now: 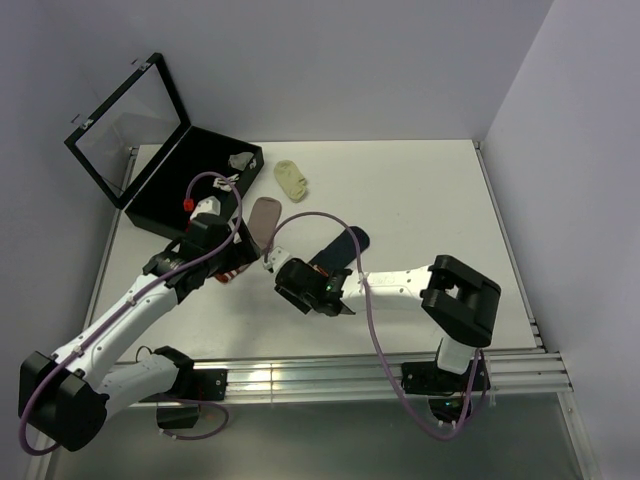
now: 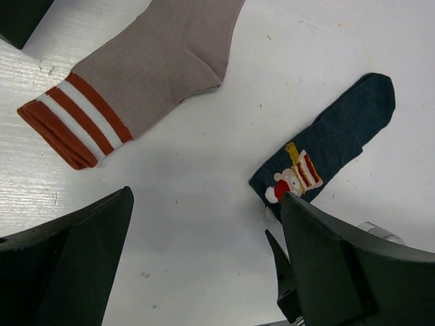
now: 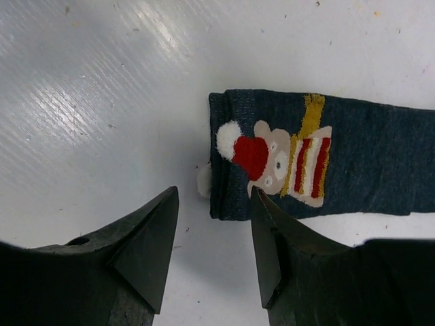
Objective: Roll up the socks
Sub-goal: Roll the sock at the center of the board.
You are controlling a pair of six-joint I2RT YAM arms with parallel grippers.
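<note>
A dusty-pink sock (image 2: 156,61) with a red-and-white striped cuff lies flat on the white table, also visible from above (image 1: 264,222). To its right, a navy sock (image 3: 340,163) with a bear pattern lies flat (image 1: 343,248). My left gripper (image 2: 207,197) hangs wide open over bare table between the two socks (image 1: 238,262), with nothing between its fingers. My right gripper (image 3: 214,193) stands open just short of the navy sock's cuff end. Its right finger (image 3: 272,238) sits at the cuff's lower corner. From above it is at the sock's near end (image 1: 300,290).
An open black box (image 1: 195,190) with a raised lid stands at the back left. Small white-grey items (image 1: 242,160) and a pale-yellow sock (image 1: 292,178) lie beyond the pink sock. The right arm's elbow (image 1: 460,295) rises at the right. A metal rail (image 1: 330,375) runs along the near edge.
</note>
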